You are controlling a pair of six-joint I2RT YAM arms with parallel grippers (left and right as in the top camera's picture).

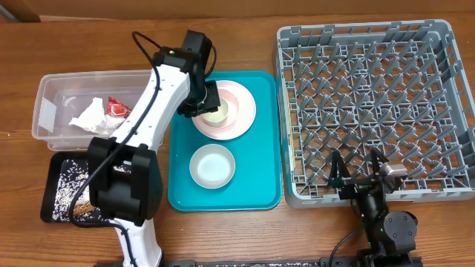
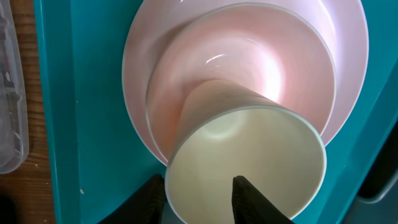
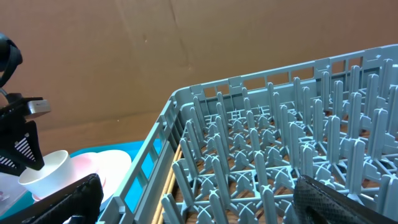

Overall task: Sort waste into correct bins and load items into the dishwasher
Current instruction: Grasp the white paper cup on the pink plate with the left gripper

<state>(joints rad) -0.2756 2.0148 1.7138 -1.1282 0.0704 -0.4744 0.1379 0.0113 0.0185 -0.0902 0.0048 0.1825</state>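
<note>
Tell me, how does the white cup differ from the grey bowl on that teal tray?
The white cup leans tilted inside the pink dish, the left gripper straddling its rim; the grey bowl sits flat, alone and untouched. The cup is narrower and taller, the bowl wider and shallower. Both are empty.

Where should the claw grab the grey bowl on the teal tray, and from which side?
On its rim, from straight above. The grey bowl sits upright, mouth up, on the teal tray, with bare tray all round it, so one finger can go inside the wall and one outside. A sideways pinch would likely slip off its low sloping wall.
</note>
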